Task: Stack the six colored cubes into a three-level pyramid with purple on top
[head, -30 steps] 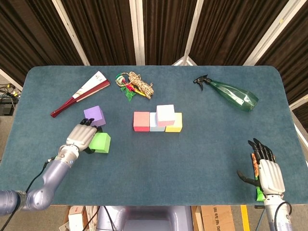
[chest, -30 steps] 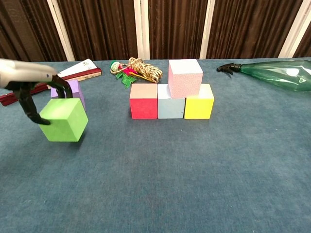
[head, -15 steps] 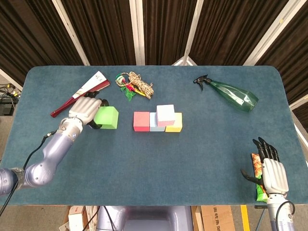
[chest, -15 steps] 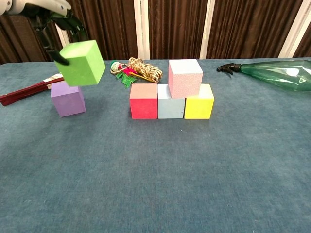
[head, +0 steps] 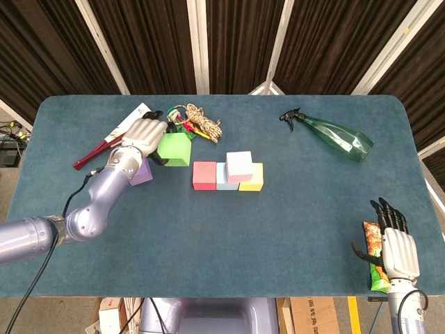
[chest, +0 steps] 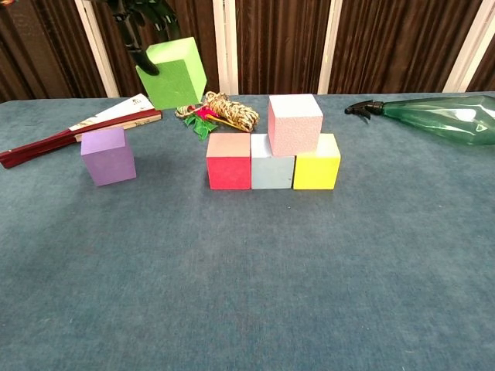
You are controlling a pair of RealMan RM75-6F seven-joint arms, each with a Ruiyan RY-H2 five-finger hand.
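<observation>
Green foam-looking cube (chest: 171, 73) clamped in left robot hand (head: 144, 136), probably light and slightly squashy, best gripped on opposite flat faces; right robot hand (head: 393, 247) empty, fingers apart.

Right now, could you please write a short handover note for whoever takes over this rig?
Left hand holds the green cube in the air. Right hand is open and idle near the table's edge.
Done: red cube, light blue cube and yellow cube form the base row; pink cube sits on light blue and yellow.
Left: set green beside pink, then the purple cube, still on the table, on top.
</observation>
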